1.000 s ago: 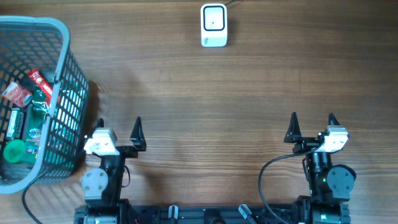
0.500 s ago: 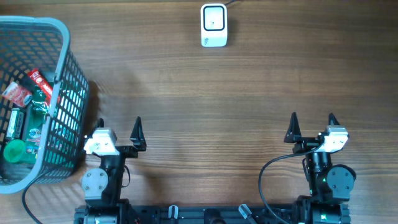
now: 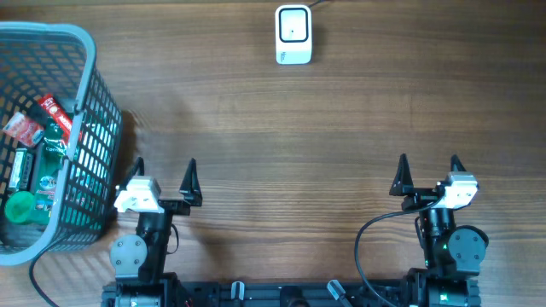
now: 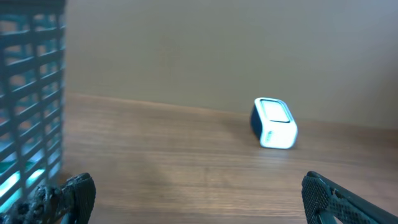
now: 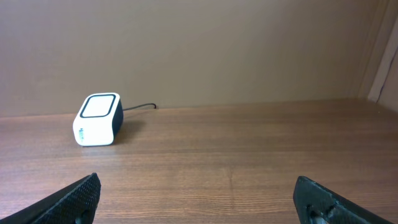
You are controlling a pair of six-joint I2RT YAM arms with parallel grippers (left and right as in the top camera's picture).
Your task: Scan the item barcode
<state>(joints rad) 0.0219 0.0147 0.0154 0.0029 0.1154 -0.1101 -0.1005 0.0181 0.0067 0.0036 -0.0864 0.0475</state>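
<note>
Wooden table (image 3: 341,128), basket items (image 3: 26,170) beside left tool (image 3: 164,170)

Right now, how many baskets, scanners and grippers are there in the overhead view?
Basket: 1
Barcode scanner: 1
Grippers: 2 (left gripper, right gripper)
Total: 4
Items inside the basket are too jumbled to count.

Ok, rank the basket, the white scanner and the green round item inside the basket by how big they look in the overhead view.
1. basket
2. white scanner
3. green round item
</note>
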